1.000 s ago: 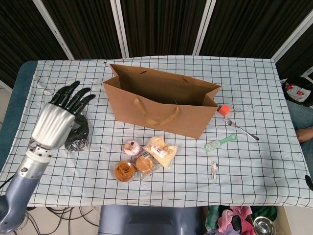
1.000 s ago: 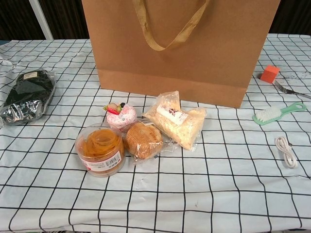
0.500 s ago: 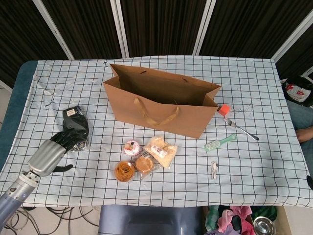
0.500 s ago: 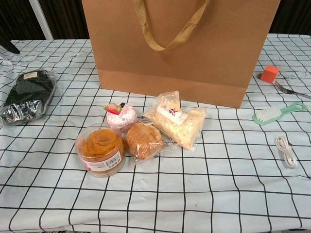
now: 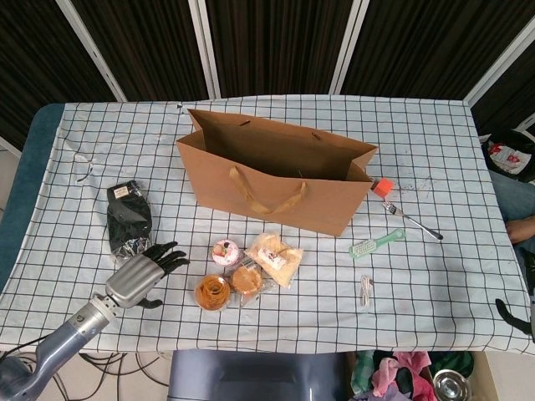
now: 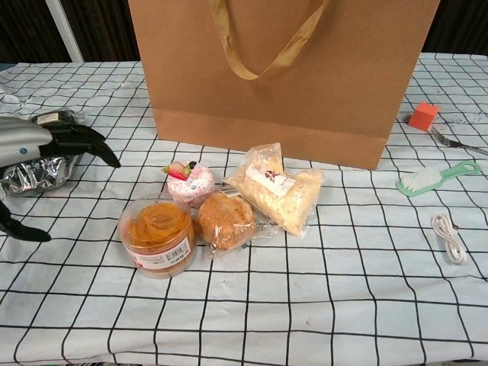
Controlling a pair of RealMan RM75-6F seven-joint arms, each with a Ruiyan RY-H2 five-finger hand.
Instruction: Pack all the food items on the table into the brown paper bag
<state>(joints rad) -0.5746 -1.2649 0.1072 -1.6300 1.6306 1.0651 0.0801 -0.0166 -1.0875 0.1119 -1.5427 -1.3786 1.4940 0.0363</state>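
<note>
Tub (image 6: 156, 235): rigid clear plastic, light, likely slippery; take round sides. Left hand (image 5: 145, 276) near, fingers spread, empty.

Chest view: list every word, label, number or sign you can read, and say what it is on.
No text can be read.
Round tub: white sticker with a barcode, print too small.
Clear packet: white label with dark marks, blurred.
Dark foil pouch: small tan label, illegible.
Brown paper bag: no print visible.

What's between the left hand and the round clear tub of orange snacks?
Nothing visible. The left hand hovers open with only bare checked tablecloth before the round clear tub of orange snacks.
</note>
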